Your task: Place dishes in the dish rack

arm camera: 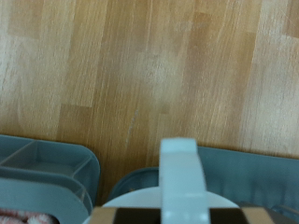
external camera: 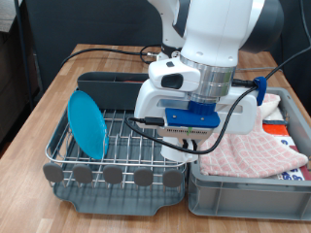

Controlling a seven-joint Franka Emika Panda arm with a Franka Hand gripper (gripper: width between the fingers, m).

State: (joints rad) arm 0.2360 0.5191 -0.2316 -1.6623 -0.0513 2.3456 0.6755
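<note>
The dish rack (external camera: 126,146) is a silver wire grid on a dark grey tray with round grey knobs along its edge at the exterior view's bottom. The light-blue plate (external camera: 87,121) stands upright in the rack at the exterior view's left. My gripper (external camera: 183,144) hangs low over the rack's right part, its fingers mostly hidden by the hand. In the wrist view my gripper (arm camera: 182,217) is shut on the white mug (arm camera: 179,173); its round rim shows below. The wooden spoon is out of view.
A grey plastic bin (external camera: 248,189) with the pink-and-white checked cloth (external camera: 262,150) stands to the exterior view's right of the rack. A grey divided compartment (arm camera: 47,173) shows in the wrist view. The wooden table (arm camera: 149,65) lies beyond.
</note>
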